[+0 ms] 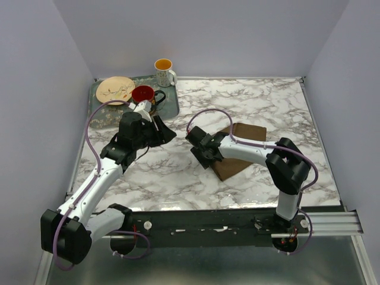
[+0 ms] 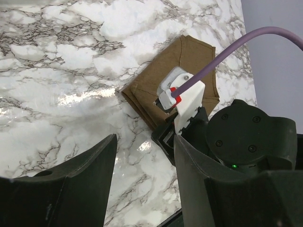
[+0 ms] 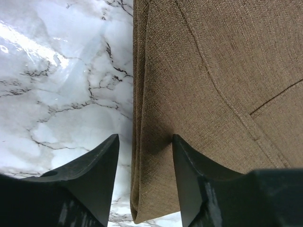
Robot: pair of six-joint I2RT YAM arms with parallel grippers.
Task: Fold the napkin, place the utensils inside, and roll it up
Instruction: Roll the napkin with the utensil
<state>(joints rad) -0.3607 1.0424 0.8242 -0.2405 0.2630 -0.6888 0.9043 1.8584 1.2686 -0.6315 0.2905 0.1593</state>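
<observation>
Though half-hidden overhead, layered napkin [image 3: 213, 90].

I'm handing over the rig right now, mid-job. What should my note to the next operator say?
Left claw: open, empty, hovering over the table near the tray.
Right claw: open, low over the napkin, straddling its folded edge, nothing gripped.
Napkin: folded, lying flat right of centre.
Spoon: not made out in any view; find it first.
Done: the fold.
Left: lay the spoon on the napkin, then roll it up.
</observation>
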